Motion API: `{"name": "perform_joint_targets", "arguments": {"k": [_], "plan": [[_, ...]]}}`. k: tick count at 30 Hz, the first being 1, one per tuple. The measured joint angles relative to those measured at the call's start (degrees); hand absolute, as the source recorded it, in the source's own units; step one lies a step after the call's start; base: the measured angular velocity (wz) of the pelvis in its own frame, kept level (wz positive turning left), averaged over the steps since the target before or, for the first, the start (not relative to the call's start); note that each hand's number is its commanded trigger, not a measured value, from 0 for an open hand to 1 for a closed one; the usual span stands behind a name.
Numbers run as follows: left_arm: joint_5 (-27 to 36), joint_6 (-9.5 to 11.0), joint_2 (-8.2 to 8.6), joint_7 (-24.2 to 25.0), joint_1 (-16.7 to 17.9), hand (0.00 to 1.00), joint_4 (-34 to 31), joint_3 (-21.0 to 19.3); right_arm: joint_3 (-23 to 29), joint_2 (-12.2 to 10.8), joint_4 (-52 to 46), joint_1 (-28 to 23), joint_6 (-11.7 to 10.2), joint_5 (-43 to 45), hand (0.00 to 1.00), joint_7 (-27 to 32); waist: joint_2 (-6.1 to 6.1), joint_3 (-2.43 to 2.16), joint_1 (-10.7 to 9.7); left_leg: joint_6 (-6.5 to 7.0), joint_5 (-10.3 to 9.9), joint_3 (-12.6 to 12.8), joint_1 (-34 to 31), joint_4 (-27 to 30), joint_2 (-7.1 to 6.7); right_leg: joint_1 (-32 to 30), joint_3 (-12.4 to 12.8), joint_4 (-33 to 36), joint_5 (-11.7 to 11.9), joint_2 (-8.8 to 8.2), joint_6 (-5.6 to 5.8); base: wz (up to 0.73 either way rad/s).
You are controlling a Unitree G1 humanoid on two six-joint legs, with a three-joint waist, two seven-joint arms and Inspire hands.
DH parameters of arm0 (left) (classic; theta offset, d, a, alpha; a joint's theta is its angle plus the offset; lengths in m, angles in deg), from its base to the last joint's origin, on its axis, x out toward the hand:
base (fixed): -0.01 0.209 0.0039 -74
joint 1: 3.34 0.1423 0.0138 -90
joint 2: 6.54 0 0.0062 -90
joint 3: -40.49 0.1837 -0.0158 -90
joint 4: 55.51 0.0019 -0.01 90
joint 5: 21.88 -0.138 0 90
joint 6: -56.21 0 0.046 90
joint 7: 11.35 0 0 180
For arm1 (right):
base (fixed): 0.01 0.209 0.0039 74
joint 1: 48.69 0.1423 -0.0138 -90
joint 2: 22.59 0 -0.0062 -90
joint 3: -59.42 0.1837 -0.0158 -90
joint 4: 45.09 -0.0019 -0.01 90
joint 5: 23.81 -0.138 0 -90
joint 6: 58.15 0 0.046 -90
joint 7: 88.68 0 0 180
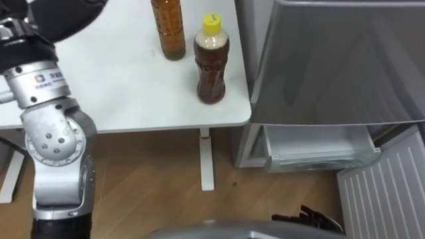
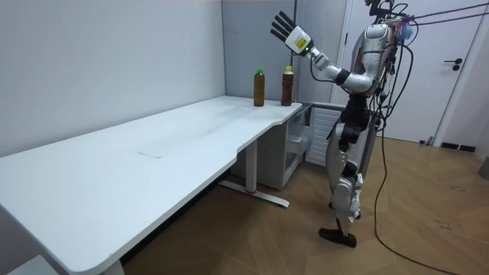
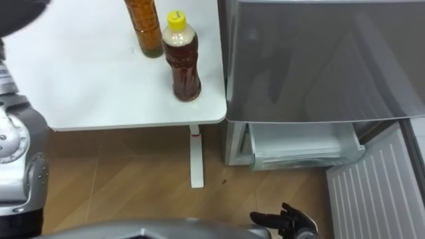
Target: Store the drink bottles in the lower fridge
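Observation:
Two drink bottles stand at the white table's [image 1: 119, 86] corner nearest the fridge. One is a brown drink with a yellow cap [image 1: 211, 63], the other an amber tea bottle [image 1: 169, 30] just behind it, its top cut off by the frame. In the room view they are the bottle [image 2: 287, 85] and the green-capped bottle [image 2: 259, 86]. My left hand [image 2: 284, 30] is raised high above the bottles, fingers spread, holding nothing. My right hand [image 3: 285, 220] hangs low near the floor in front of the fridge, fingers relaxed and empty.
The grey fridge [image 1: 332, 60] stands right of the table. Its lower compartment is open: a white drawer shelf [image 1: 319, 149] shows, and the ribbed lower door [image 1: 385, 192] swings out at the right. A table leg [image 1: 207, 159] stands on the wood floor.

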Motion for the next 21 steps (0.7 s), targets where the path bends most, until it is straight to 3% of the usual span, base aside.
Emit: {"name": "perform_joint_targets", "arguments": {"k": [8,13,21], "plan": [[-0.12,-1.22,-0.05,6.57,-3.35,0.0,-1.74,1.54,-0.01,0.11,1.49,1.75,0.04,2.01,0.0,-0.34,0.08,0.05,-1.24,0.0,0.0,0.46,0.08,-0.17,-0.02,-0.14,1.25,-0.07,0.0,0.03,0.0,-0.02],[0.57,-2.47,-0.07,10.33,-3.46,0.0,-1.75,3.48,-0.05,0.11,1.49,1.89,0.06,1.98,0.0,-0.64,0.14,0.1,-1.46,0.0,0.0,1.22,-0.05,-0.31,0.0,-0.82,2.04,0.01,0.0,0.06,0.0,-0.09],[1.62,-6.12,-0.13,17.05,-3.45,0.0,-1.65,5.02,-0.89,0.02,1.42,2.03,0.27,1.53,0.0,-0.78,-0.41,0.19,-1.5,0.0,0.0,1.8,0.01,-0.3,0.01,-0.95,2.69,0.09,0.0,0.06,0.0,-0.03]]}}
